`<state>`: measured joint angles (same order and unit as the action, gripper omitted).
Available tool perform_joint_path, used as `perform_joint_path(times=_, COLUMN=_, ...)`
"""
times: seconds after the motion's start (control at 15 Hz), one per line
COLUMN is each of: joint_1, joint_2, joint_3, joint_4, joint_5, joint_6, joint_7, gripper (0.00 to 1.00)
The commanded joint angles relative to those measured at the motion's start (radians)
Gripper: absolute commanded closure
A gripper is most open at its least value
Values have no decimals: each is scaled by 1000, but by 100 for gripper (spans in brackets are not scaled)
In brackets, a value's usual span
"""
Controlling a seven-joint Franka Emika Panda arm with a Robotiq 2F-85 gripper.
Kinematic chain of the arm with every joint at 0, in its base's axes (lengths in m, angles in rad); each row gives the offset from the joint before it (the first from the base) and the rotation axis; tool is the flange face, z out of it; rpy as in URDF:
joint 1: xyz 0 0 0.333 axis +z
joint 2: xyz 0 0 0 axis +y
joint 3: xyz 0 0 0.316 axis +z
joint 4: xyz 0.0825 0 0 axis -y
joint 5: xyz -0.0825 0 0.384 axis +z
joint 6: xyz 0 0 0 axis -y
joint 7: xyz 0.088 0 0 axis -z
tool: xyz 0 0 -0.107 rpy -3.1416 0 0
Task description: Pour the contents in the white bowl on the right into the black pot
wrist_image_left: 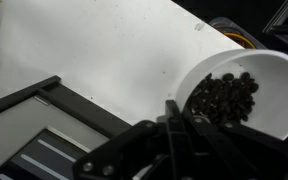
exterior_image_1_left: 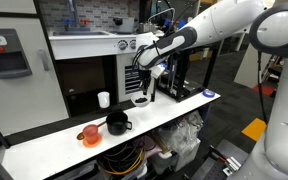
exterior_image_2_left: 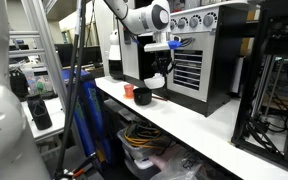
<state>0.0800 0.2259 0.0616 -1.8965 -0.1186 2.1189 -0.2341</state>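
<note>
Over a white counter in a cluttered lab, the Panda arm's gripper is clenched on the near rim of the white bowl, which carries a heap of dark beans (coffee, by the look of them), with none seen spilling. In an exterior view the gripper holds the bowl up in front of a dark cabinet at the back of the counter, well clear of the surface. The black pot sits nearer the front edge, down and to the left of the bowl in that picture. It is round, so only its mouth matters for the pour, and its handle shows on the right in that picture. An orange cup stands just beside the pot on the far side from the bowl, and a white cup stands behind, near the cabinet. The coming move looks like a short carry away from the cabinet toward the pot, then a tilt. Bare counter lies between them, but the orange cup and the front edge leave little room to overshoot.
</note>
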Motion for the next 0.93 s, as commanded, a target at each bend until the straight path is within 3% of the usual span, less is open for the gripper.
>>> perform_joint_path(times=0.0, joint_1=-6, joint_2=0, joint_3=7, joint_4=2, joint_5=-2, joint_6=-3, joint_7=1, gripper=96)
perform_joint_path(times=0.53, joint_1=4, joint_2=26, joint_3=6, joint_4=50, joint_5=-30, joint_6=-37, joint_7=14, gripper=99)
perform_joint_path(times=0.87, joint_1=39, joint_2=79, joint_3=13, joint_4=143, joint_5=-84, joint_6=-99, joint_7=47, gripper=99)
